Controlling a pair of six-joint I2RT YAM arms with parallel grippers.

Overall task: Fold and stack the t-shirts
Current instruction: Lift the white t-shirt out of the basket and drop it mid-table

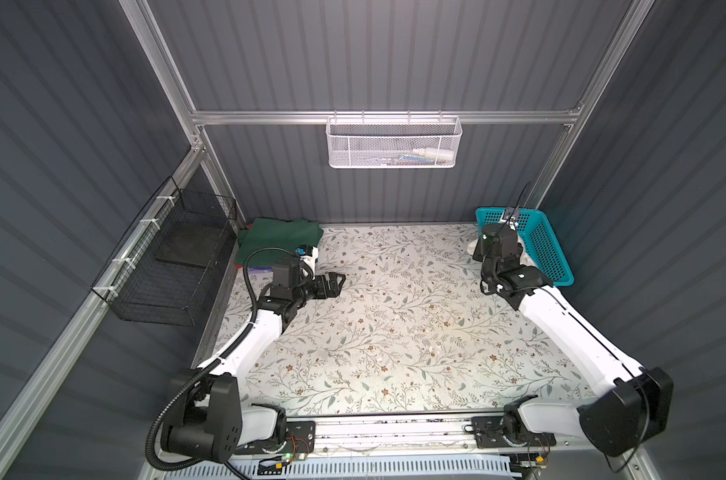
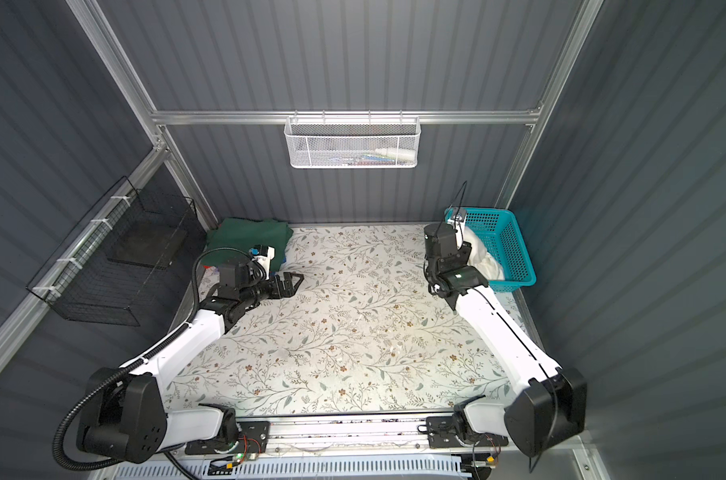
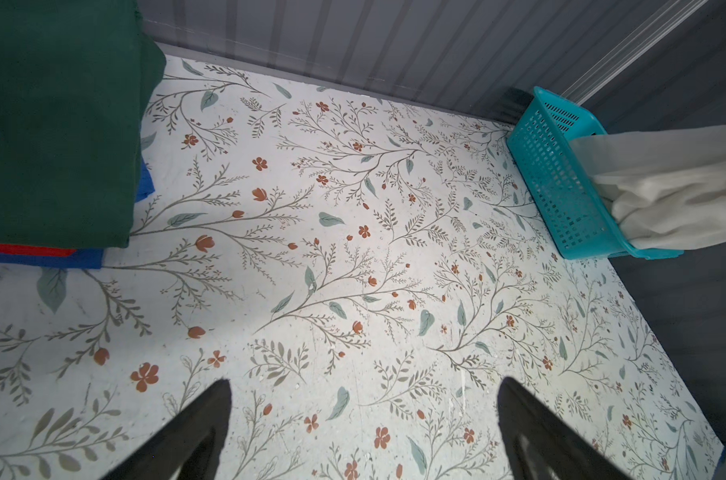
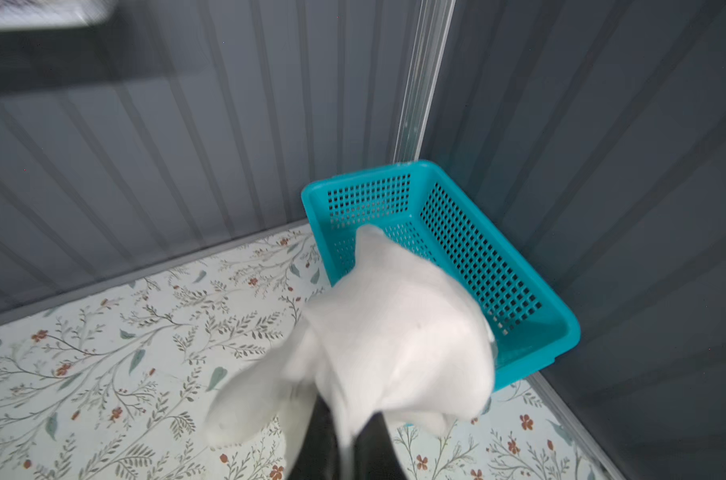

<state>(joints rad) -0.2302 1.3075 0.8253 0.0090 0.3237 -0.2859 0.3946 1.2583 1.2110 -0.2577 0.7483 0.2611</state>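
A white t-shirt (image 4: 394, 332) hangs bunched from my right gripper (image 4: 346, 415), which is shut on its fabric just above the near left rim of the teal basket (image 4: 477, 249). Part of the shirt (image 2: 483, 253) still trails into the basket (image 2: 515, 249). At the back left corner a folded dark green t-shirt (image 1: 278, 237) lies on a blue, red-edged t-shirt (image 3: 41, 255). My left gripper (image 1: 339, 282) hovers open over the table just right of that stack, with nothing between its fingers (image 3: 211, 415).
The floral table top (image 1: 394, 332) spreads between the two arms. A white mesh basket (image 1: 394, 143) hangs on the back rail. A black wire basket (image 1: 174, 257) is fixed to the left wall. Grey ribbed walls close in three sides.
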